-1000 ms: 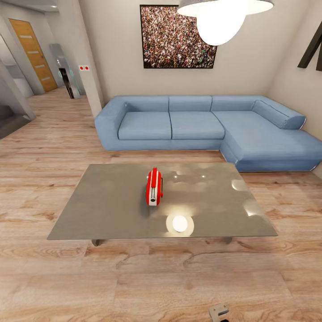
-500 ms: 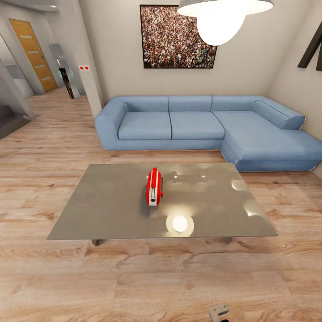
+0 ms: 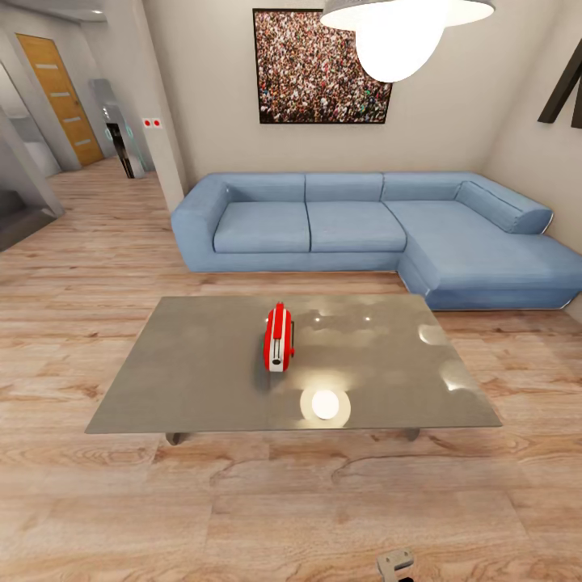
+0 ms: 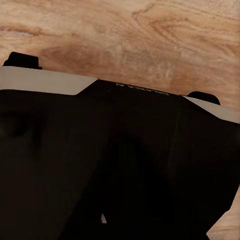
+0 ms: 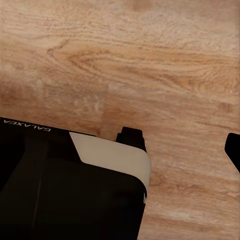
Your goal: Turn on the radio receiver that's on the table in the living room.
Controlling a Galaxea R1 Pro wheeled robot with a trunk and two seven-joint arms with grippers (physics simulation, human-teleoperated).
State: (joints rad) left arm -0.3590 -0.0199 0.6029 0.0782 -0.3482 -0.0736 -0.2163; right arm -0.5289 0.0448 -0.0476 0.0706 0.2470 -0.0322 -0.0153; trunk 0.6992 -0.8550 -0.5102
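Note:
The red radio receiver [image 3: 278,338] with white trim stands upright near the middle of the low grey table [image 3: 202,380], its narrow end toward me. The table sits on the light wood floor of the living room, in front of the blue L-shaped sofa [image 3: 356,230]. A small grey piece of my right arm's end [image 3: 395,563] pokes in at the head view's bottom edge, well short of the table, and its fingers are hidden. Both wrist views look down on my black and white base [image 4: 120,165] [image 5: 65,190] over the plank floor.
A crowd photo [image 3: 322,67] hangs on the beige wall behind the sofa, and a grey dome pendant lamp [image 3: 404,24] hangs above the table. A hallway with a wooden door [image 3: 61,97] opens at the far left. Bare floor [image 3: 283,501] lies between me and the table.

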